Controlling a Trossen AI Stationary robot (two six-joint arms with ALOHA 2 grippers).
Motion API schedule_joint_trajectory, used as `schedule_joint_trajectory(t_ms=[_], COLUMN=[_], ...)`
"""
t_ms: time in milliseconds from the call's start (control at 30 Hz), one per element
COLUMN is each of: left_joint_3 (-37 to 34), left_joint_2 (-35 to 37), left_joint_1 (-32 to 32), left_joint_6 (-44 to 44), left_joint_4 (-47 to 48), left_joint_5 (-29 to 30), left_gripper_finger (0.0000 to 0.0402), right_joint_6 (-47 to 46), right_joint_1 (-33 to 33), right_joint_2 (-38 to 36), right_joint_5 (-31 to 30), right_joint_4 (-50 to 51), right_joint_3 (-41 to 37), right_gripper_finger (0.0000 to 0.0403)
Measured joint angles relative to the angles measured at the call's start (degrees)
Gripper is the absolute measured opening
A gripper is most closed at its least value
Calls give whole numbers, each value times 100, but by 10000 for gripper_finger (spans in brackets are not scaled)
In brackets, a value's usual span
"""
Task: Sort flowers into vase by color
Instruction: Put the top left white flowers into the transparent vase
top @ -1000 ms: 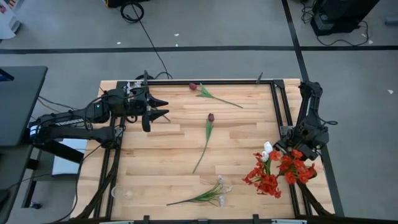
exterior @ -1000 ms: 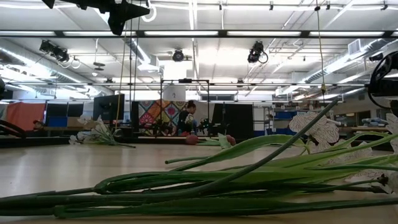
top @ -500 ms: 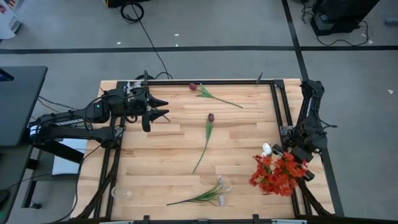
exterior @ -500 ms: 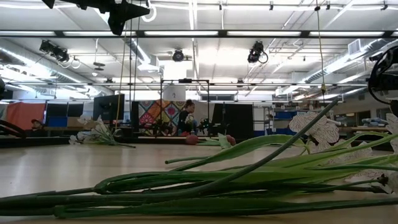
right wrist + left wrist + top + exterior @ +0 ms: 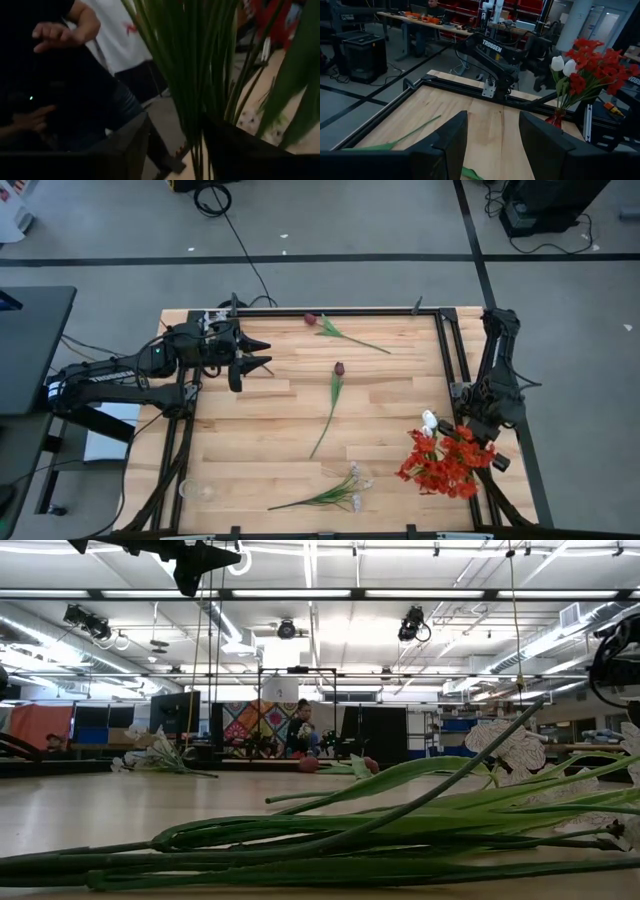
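A bunch of red flowers point(image 5: 440, 465) with two white tulips point(image 5: 429, 420) stands in a reddish vase point(image 5: 554, 120) at the table's right near corner. My right gripper point(image 5: 466, 428) is level beside it. In the right wrist view, its open fingers stand on either side of the green stems point(image 5: 192, 100). Two maroon tulips point(image 5: 339, 368) point(image 5: 311, 319) lie flat on the table's middle and far part. A white blossom spray point(image 5: 350, 478) lies near the front edge. My left gripper point(image 5: 262, 353) hovers open over the far left, holding nothing. My right gripper's fingers come level at the bunch's stems point(image 5: 200, 127), which stand upright in the gap between them. Whether either finger point(image 5: 235, 145) touches the stems, I cannot tell.
Dark frame rails point(image 5: 445, 350) run along the table's edges, next to the right arm's base. More white blossoms point(image 5: 213, 317) lie at the far left corner. A small clear thing point(image 5: 190, 489) sits near the front left. A person shows beyond the table in the right wrist view.
The red blooms, a second ago spread wide toward the table's right edge, have drawn together into a tighter bunch and swung a little toward the table's left. My right wrist has rolled beside the bunch. My left arm has kept still.
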State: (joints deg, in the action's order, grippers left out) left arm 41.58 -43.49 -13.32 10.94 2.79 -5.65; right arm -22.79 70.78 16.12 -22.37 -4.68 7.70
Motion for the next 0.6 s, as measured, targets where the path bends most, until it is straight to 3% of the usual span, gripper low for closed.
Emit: schedule_joint_trajectory(t_ms=[333,600], left_joint_3=[0,0], left_joint_2=[-2,1], left_joint_1=[0,0], left_joint_6=[0,0], left_joint_4=[-2,0], left_joint_5=[0,0], left_gripper_finger=[183,183], right_joint_6=[-899,-1438], right_joint_1=[230,225], right_joint_2=[0,0], right_joint_5=[-10,-843], right_joint_4=[3331,3702], right_joint_3=[1100,1564], right_gripper_finger=[202,201])
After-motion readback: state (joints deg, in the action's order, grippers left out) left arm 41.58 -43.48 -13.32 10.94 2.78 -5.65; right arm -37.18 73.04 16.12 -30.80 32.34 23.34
